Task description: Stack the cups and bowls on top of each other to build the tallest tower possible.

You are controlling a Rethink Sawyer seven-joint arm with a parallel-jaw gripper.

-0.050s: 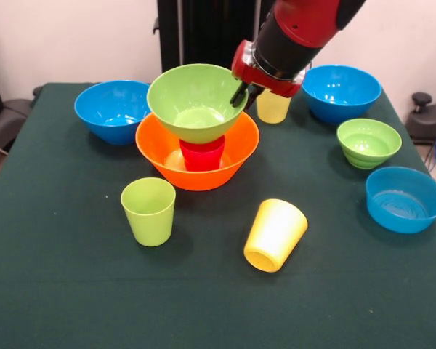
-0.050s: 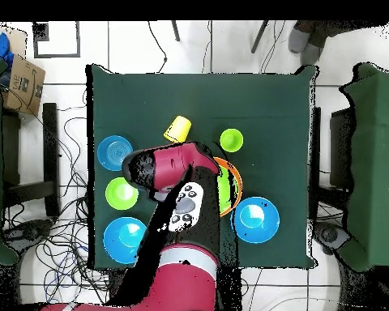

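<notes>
Tower work sits toward the far middle of the dark green cloth surface (image 1: 58,291): the wide glossy orange plastic bowl (image 1: 197,154) holds an upright red plastic cup (image 1: 202,154), and the large lime green plastic bowl (image 1: 196,102) rests tilted on that cup. My end effector (image 1: 241,95) is clenched on this lime green bowl's rim, one dark finger inside it, one outside. A pale translucent yellow cup (image 1: 272,107) stands just behind my wrist. Medium blue bowls sit near the two far corners (image 1: 113,109) (image 1: 341,92). Along one side edge are the small green bowl (image 1: 368,142) and the shallow blue bowl (image 1: 405,198). Nearer the front edge, a lime green cup (image 1: 149,210) stands upright and a bright yellow cup (image 1: 275,234) lies on its side.
</notes>
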